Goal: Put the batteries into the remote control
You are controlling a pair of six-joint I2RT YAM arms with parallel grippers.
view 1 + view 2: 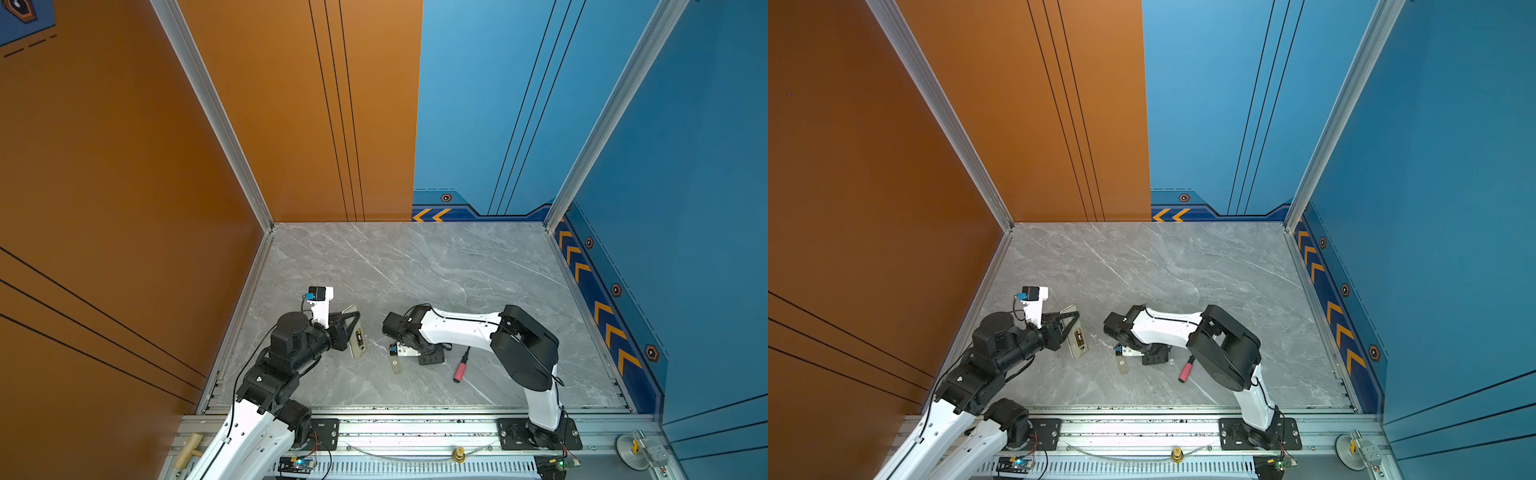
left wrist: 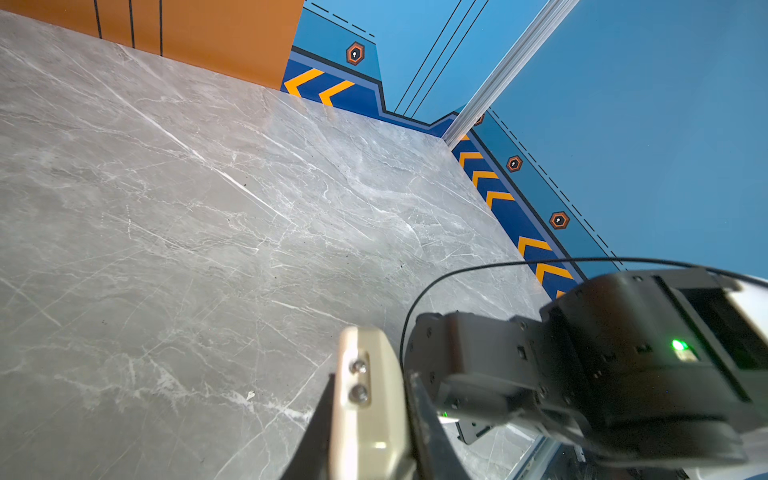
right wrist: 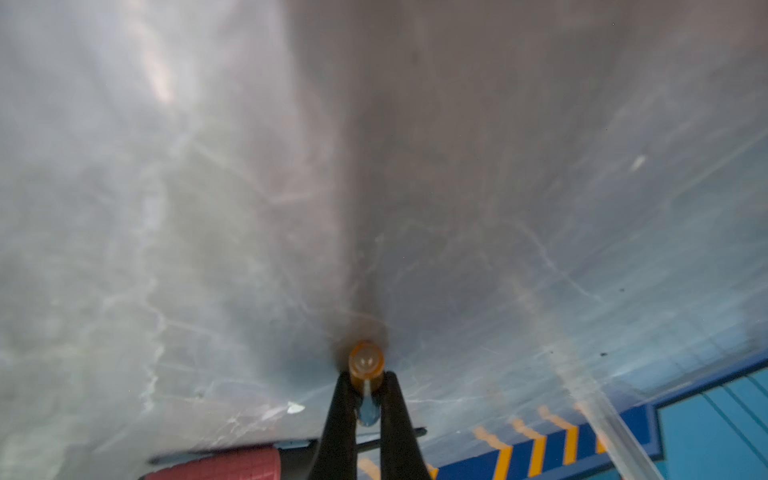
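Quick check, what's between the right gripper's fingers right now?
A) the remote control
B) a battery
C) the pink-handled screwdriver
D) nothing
B: the right wrist view shows the right gripper shut on a small gold-ended battery, while the screwdriver lies on the table and the remote control sits in the left gripper.

Left arm (image 1: 291,345) reaches in from the near-left rail, elbow bent, wrist level, its gripper (image 1: 351,330) clamped tight. Right arm (image 1: 523,345) arches from the near-right base and folds back toward center, wrist pitched down, its gripper (image 3: 365,386) pinched closed close above the table.
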